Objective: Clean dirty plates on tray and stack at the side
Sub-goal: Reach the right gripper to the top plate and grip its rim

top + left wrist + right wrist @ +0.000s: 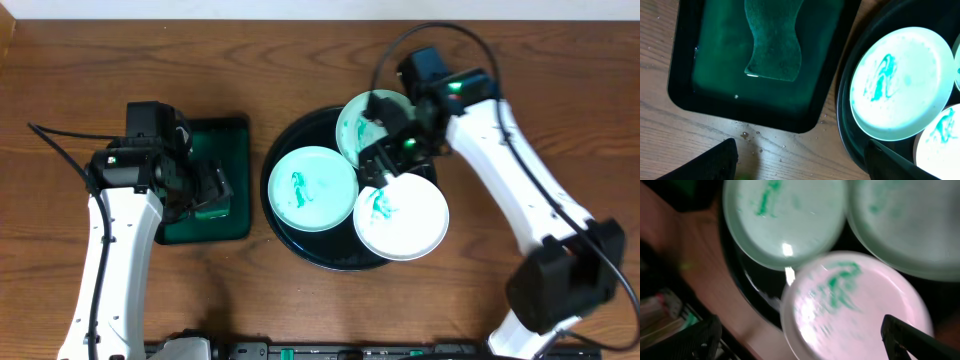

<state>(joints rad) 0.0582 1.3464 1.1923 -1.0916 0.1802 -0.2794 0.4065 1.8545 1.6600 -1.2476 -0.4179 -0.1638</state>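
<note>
Three pale plates with teal-green smears lie on the round black tray (300,240): one at the left (313,188), one at the back (368,120), one at the front right (402,218) overhanging the rim. My right gripper (385,150) is open and empty, hovering above the plates. In the right wrist view its fingers (807,340) straddle the front right plate (855,305) without touching it. My left gripper (210,190) is open and empty over the green tray's right side. In the left wrist view its left finger hangs over bare wood, its right finger over the black tray's edge.
A rectangular dark-green tray (235,150) with a wet green sponge (772,45) sits left of the black tray (850,140). Water drops lie on the wood between them. Cables and gear run along the table's front edge.
</note>
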